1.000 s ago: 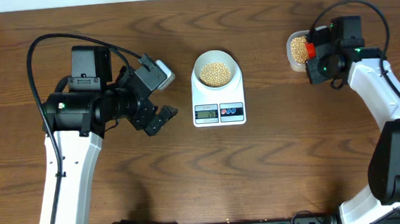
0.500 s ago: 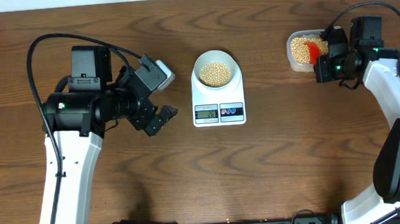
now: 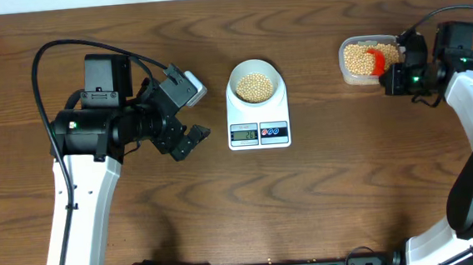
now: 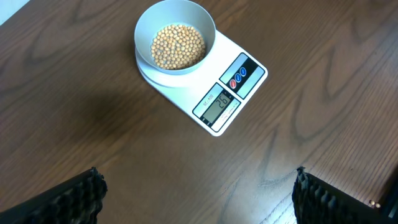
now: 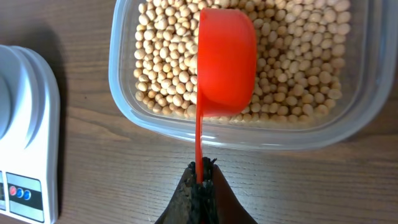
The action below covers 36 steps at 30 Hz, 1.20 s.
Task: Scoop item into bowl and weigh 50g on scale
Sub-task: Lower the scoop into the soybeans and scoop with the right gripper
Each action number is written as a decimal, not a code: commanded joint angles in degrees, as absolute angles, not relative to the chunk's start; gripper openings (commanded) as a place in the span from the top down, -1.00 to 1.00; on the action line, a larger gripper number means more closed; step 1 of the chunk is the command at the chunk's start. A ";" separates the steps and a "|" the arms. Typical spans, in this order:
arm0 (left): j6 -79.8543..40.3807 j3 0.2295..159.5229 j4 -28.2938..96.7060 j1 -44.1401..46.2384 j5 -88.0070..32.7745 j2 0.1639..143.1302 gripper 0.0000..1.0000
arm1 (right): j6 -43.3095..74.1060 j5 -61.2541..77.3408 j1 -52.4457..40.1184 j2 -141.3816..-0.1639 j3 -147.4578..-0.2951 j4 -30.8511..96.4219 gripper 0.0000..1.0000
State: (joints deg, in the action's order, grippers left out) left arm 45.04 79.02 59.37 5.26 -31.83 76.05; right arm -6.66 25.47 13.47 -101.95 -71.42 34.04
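The white bowl [image 3: 254,66] stands on the white scale [image 3: 258,124] at mid-table and holds a layer of tan beans [image 3: 256,84]. In the left wrist view the bowl [image 4: 143,25], its beans [image 4: 178,46] and the scale [image 4: 245,84] lie ahead of my left gripper [image 4: 198,180]. That gripper is open, with bare wood between its fingers. My left gripper [image 3: 189,142] hovers left of the scale. My right gripper [image 5: 202,171] is shut on the thin handle of a red scoop [image 5: 226,62]. The scoop's cup lies over the beans [image 5: 168,56] in the tub.
A clear plastic tub [image 3: 345,66] full of beans sits at the back right, with the red scoop [image 3: 375,58] in it and my right gripper [image 3: 393,78] at its right edge. The tub's near wall [image 5: 134,112] is close in front of the fingers. The scale's edge [image 5: 37,124] shows at left.
My right arm has drawn back to the right, away from above the tub, with the scoop still in its grip. More of the tub shows. The left arm has not moved.
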 commanded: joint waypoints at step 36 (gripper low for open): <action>45.41 80.07 59.53 5.06 -32.75 75.99 -0.95 | -0.58 41.82 22.55 -102.32 -71.11 34.04 0.98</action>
State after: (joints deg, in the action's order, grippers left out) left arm 45.04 79.02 59.37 5.26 -31.83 76.05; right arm -2.50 39.68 21.87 -101.95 -71.42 34.04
